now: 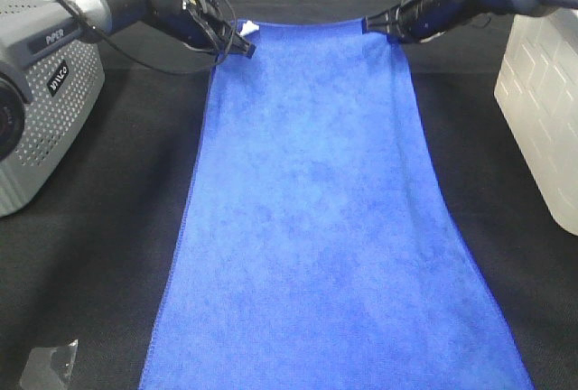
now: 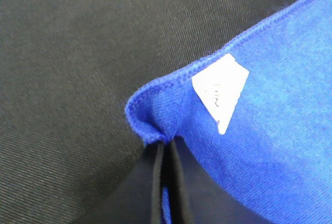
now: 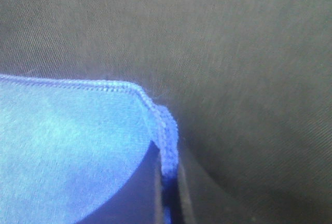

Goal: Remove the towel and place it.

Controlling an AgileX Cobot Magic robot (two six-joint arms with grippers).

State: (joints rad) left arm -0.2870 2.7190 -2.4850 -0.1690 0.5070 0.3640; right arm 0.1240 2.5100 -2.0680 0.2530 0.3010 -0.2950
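- Between both arms' clenched jaws, a far corner each of the blue towel [image 1: 316, 218] is pinched.
- Towel lies spread on the bench [image 1: 108, 255]; lowering the far edge and letting go remain.

Bright blue towel [image 1: 316, 227], stitched edges, spread lengthwise over black worktop [image 1: 99, 255], mostly flat. Far two corners pinched and lifted slightly, far edge sagging between them. Small white tag [image 2: 220, 92] at far left corner.

Black table cloth [image 1: 108, 227], white bin [image 1: 542, 101] at right.
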